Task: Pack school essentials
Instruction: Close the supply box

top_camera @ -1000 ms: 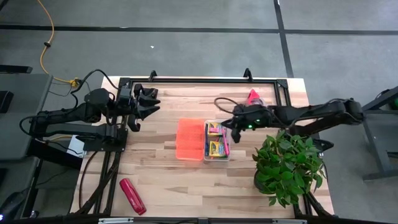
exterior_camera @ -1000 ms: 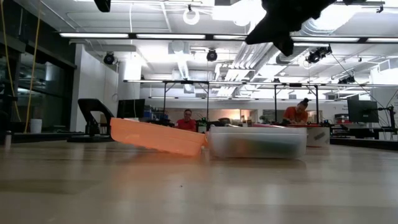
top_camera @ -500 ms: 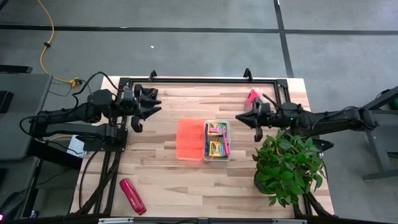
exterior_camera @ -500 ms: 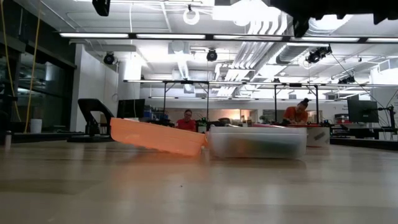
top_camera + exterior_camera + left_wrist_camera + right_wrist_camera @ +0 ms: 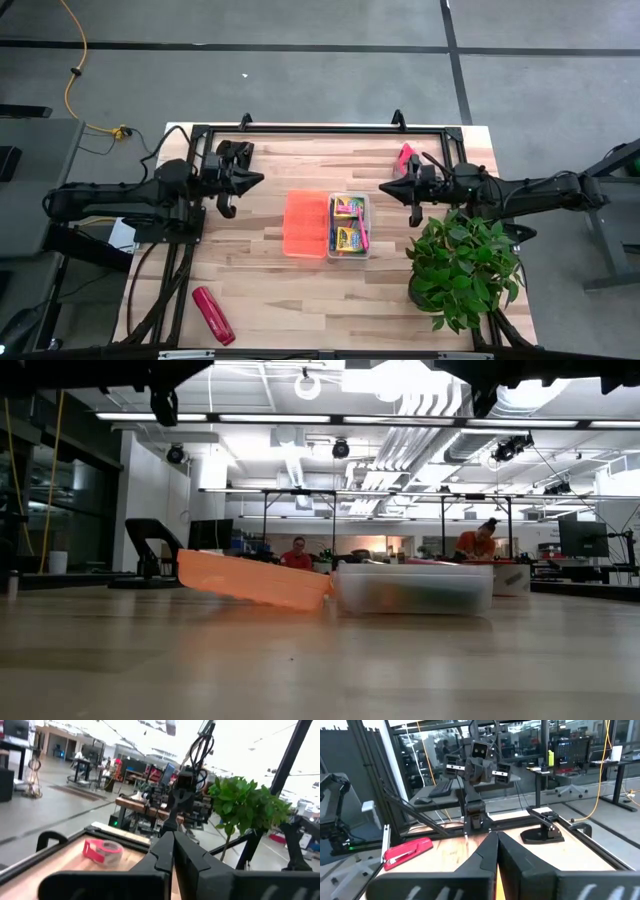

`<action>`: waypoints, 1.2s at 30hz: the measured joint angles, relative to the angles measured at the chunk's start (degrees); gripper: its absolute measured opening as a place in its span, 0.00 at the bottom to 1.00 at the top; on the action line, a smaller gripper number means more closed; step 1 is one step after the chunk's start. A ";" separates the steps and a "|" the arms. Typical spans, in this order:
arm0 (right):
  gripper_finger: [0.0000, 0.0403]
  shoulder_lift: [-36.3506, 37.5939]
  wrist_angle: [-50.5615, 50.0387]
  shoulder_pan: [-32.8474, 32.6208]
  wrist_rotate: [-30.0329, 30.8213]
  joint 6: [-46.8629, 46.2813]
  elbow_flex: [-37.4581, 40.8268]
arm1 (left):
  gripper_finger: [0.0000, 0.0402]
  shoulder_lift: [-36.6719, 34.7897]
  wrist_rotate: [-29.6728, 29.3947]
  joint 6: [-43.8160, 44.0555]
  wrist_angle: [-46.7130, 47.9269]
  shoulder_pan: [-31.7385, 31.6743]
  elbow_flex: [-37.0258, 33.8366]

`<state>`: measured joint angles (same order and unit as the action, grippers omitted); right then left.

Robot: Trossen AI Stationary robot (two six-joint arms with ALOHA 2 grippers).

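A clear box (image 5: 349,226) in the middle of the table holds two yellow-and-green crayon boxes (image 5: 347,208) (image 5: 346,238) and a pink marker (image 5: 364,235). Its orange lid (image 5: 306,224) lies open against the box's left side; the low view shows that lid (image 5: 255,580) slanting beside the box (image 5: 415,588). My left gripper (image 5: 250,180) hovers shut at the far left, pointing toward the box. My right gripper (image 5: 385,187) hovers shut to the far right of the box. Both hold nothing.
A potted plant (image 5: 462,265) stands at the near right, under my right arm. A pink tape roll (image 5: 405,157) lies at the far right. A long red object (image 5: 212,314) lies at the near left. A black frame (image 5: 320,129) borders the far edge.
My left gripper has shut, turned toward the box and moved slightly toward the near and right edges. My right gripper has risen from above the box and drawn back toward the right edge, then kept still. The box and lid have not moved.
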<state>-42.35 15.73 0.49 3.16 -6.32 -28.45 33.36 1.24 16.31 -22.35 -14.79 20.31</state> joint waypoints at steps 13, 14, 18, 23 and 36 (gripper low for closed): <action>0.00 -4.00 -18.78 -0.08 1.31 -19.73 -0.14 | 0.00 -0.07 0.49 -5.93 17.04 0.00 5.43; 0.00 -5.44 -22.62 -0.40 1.33 -21.85 -0.10 | 0.00 -0.07 0.48 -6.22 19.76 0.00 5.95; 0.00 -12.49 -32.70 -1.89 0.62 -28.72 0.45 | 0.00 -0.07 0.49 -6.11 25.77 0.00 6.36; 0.00 -21.45 -32.13 -2.99 -1.30 -31.17 1.20 | 0.00 0.09 0.49 -6.00 29.48 0.00 6.36; 0.00 -38.79 -14.54 -3.17 -2.81 -31.20 1.20 | 0.00 2.28 0.65 0.18 48.34 -0.02 6.39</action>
<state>-81.13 1.18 -2.68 0.35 -37.52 -27.24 35.64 1.89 16.49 26.00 -14.81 26.70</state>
